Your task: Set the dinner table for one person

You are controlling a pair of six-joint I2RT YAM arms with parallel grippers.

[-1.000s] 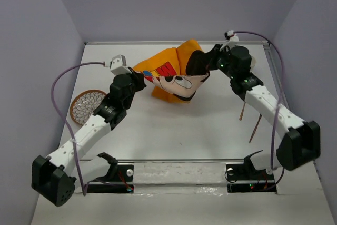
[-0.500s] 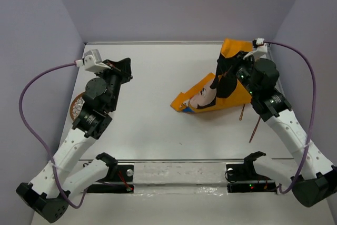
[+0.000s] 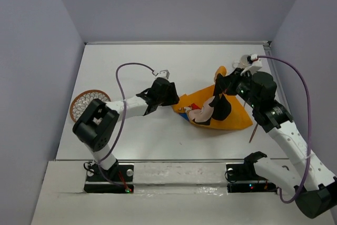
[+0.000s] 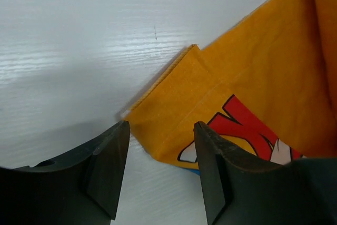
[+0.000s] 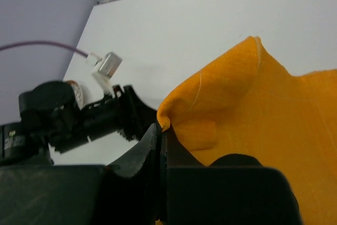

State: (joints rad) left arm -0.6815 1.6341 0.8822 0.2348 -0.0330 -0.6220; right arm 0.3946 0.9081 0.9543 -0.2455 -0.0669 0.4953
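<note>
the left gripper has come back from its raised position at the left side and now lies low over the dinner table. its jaws, closed a moment ago, now stand partly open. a folded corner of the placemat lies between the two fingers, not yet clamped; bare tabletop shows just beyond the fingertips.

the right gripper remains fully closed on a raised fold of the placemat, with orange cloth draping away below and to the right of its jaws. the cloth has dropped from its earlier lifted position, and most of it now rests on the tabletop between the two grippers.

judgement: the placemat is being re-gripped for spreading. closing the left jaws on the corner would allow both arms to pull it flat. the woven coaster, well to the left of the left jaws, and the chopsticks, to the right of the right jaws, are not yet placed.
</note>
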